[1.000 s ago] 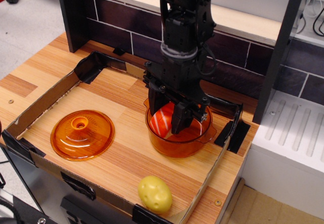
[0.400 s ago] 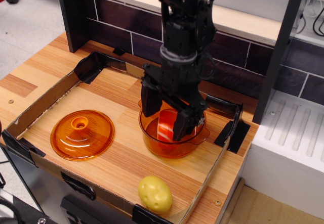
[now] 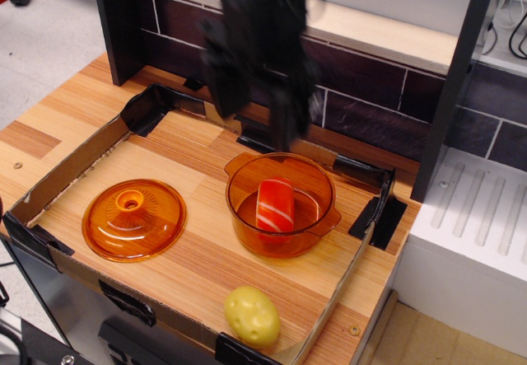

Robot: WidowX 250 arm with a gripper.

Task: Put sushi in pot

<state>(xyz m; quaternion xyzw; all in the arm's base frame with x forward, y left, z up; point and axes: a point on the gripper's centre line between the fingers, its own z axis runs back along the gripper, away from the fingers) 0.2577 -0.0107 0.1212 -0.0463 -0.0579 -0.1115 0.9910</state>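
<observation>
**Gripper lifted clear, sushi left in pot**

The gripper (image 3: 258,109) has risen out of the pot (image 3: 281,205) and hangs blurred above it, jaws seemingly spread and empty. One sushi (image 3: 276,205) lies inside the one pot. One lid (image 3: 133,219) and one yellow potato (image 3: 252,316) sit apart.

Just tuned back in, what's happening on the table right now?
The sushi is lying inside the pot, and nothing is holding it. The gripper is up above and behind the pot, blurred, its jaws apart and empty. The lid lies on the board to the pot's left, off the pot, and a yellow potato toy lies near the front edge. From how things lie, the sushi is in place.
</observation>
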